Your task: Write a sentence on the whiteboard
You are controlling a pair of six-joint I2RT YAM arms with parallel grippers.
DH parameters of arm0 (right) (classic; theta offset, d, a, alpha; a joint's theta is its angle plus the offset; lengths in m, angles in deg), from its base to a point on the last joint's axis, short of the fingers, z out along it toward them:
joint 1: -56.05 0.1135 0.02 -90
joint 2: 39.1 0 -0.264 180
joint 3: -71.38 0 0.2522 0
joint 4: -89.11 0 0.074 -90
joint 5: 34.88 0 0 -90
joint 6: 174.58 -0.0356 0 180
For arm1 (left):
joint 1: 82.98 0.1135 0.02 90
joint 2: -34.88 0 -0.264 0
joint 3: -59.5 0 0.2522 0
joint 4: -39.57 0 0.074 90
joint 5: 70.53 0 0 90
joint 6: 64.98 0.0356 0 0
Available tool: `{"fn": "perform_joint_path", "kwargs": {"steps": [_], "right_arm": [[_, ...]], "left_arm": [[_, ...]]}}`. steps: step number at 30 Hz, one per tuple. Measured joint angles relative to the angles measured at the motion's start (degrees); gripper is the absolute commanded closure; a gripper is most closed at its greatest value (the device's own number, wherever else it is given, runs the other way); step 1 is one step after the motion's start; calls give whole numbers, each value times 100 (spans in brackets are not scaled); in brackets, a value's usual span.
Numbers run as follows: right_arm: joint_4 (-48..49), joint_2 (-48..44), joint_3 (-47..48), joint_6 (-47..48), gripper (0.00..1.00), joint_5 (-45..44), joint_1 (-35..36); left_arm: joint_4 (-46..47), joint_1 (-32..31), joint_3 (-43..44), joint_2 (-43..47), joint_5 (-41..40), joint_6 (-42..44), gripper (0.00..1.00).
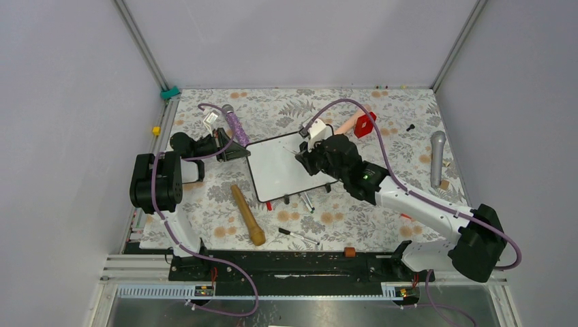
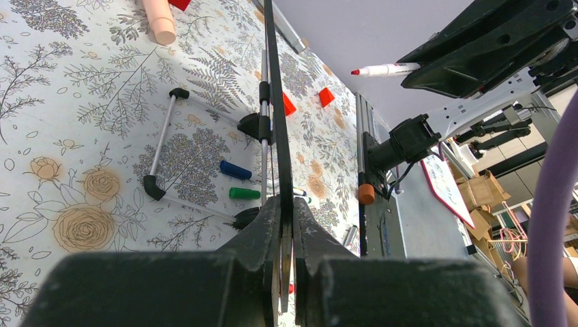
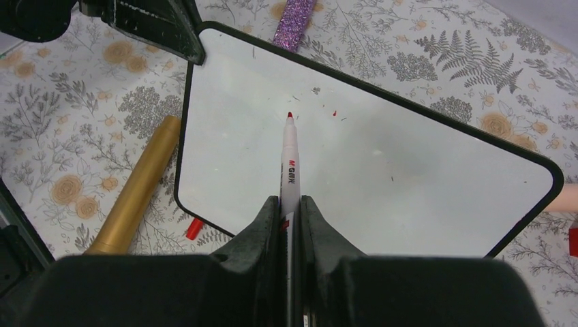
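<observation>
The whiteboard (image 1: 283, 167) lies at the middle of the floral table, white with a thin black frame (image 3: 436, 116). My left gripper (image 1: 240, 152) is shut on its left edge, and in the left wrist view the board's black edge (image 2: 276, 102) runs straight out from between the jaws of the left gripper (image 2: 286, 202). My right gripper (image 3: 291, 201) is shut on a white marker (image 3: 290, 158), whose red tip hovers over the board's upper middle. The marker (image 2: 385, 69) also shows from the side, off the surface. No sentence shows on the board, only a few tiny red and dark specks (image 3: 334, 112).
A gold cylinder (image 1: 247, 214) lies in front of the board on the left, a purple glitter microphone (image 1: 236, 126) behind it. A red block (image 1: 364, 125) and a grey microphone (image 1: 437, 157) sit to the right. Blue (image 2: 235, 169) and green (image 2: 244, 193) markers lie under the board.
</observation>
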Motion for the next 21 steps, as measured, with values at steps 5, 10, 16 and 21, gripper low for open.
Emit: {"fn": "perform_joint_path", "kwargs": {"steps": [5, 10, 16, 21], "right_arm": [[-142, 26, 229, -317, 100, -245, 59], [-216, 258, 1084, -350, 100, -313, 262], [-2, 289, 634, -295, 100, -234, 354], [-317, 732, 623, -245, 100, -203, 494]], "left_arm": [[0, 0, 0, 0, 0, 2, 100], [0, 0, 0, 0, 0, 4, 100], [0, 0, 0, 2, 0, 9, 100], [-4, 0, 0, 9, 2, 24, 100]]}}
